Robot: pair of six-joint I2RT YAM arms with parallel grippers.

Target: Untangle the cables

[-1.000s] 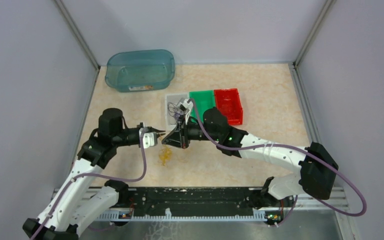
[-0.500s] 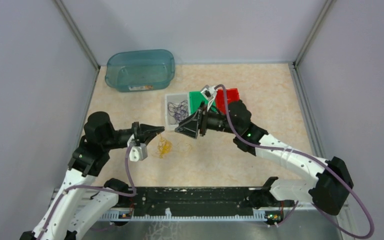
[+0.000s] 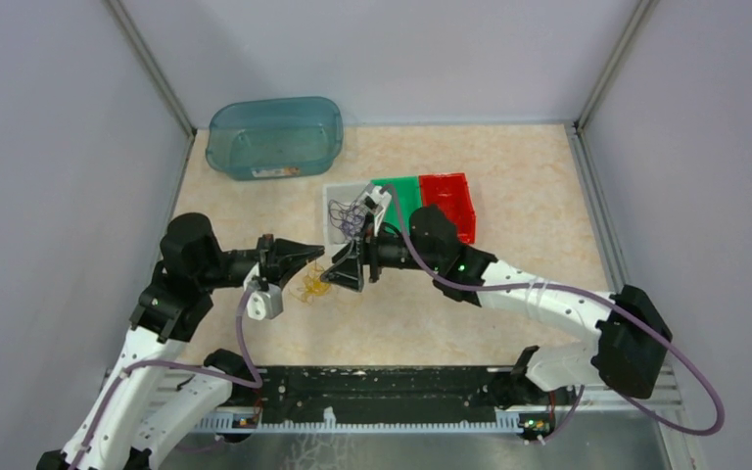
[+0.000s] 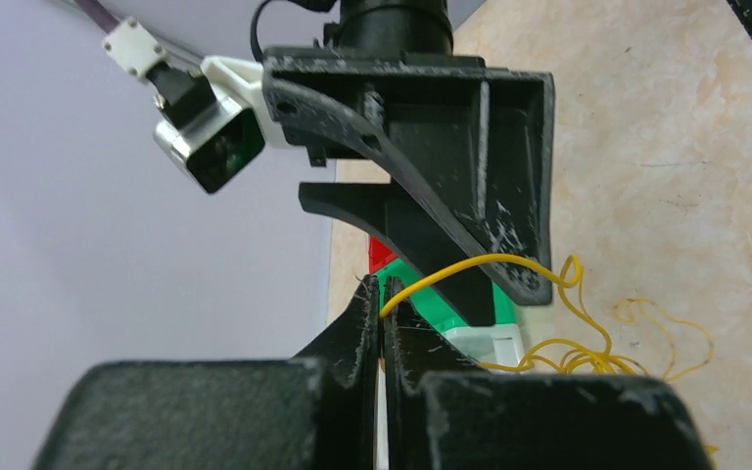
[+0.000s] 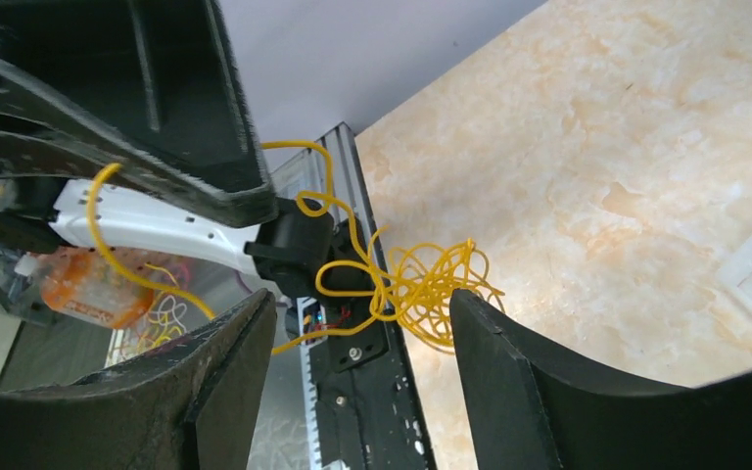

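Note:
A yellow cable point(image 4: 494, 260) runs from between my left gripper's point(image 4: 383, 294) shut jaws, arcs right and drops into a curly yellow clump point(image 3: 309, 287) over the table. From above, the left gripper point(image 3: 320, 253) points right, tip to tip with my right gripper point(image 3: 332, 275). The right gripper point(image 5: 357, 328) is open, its fingers point(image 5: 509, 367) on either side of the yellow clump point(image 5: 431, 289) without touching it. Dark purple cables point(image 3: 349, 216) lie in a small grey tray point(image 3: 332, 235), partly hidden by the right wrist.
A green tray point(image 3: 403, 194) and a red tray point(image 3: 447, 202) sit beside the grey one. A teal bin point(image 3: 276, 137) stands at the back left. Grey walls close in the table on three sides; the black base rail point(image 3: 372, 392) runs along the near edge.
The right gripper moved away to the right, opened, and came back left to the yellow clump. The left gripper stayed shut on the yellow cable, rising and turning.

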